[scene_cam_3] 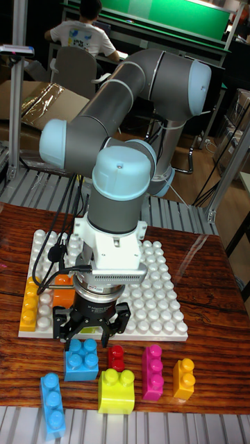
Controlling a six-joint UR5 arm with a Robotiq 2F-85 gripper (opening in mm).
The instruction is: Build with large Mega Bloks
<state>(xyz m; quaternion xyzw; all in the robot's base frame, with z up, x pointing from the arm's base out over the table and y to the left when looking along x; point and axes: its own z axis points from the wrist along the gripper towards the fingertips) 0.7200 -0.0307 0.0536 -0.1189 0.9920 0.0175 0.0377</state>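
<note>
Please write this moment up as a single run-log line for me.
hand: open, empty, low over front edge of white baseplate | on plate: orange block, yellow block | loose in front: red block, blue block

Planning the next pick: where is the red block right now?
In the tall fixed view, the red block sits on the table in front of the white baseplate, between the blue square block and the magenta block, below the gripper.

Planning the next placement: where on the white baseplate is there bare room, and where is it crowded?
Free: the baseplate's right half, from the gripper across to its right edge, bare studs. Crowded: the left edge, with the yellow block and orange block. The table strip in front holds loose blocks, blue through orange-yellow.
</note>
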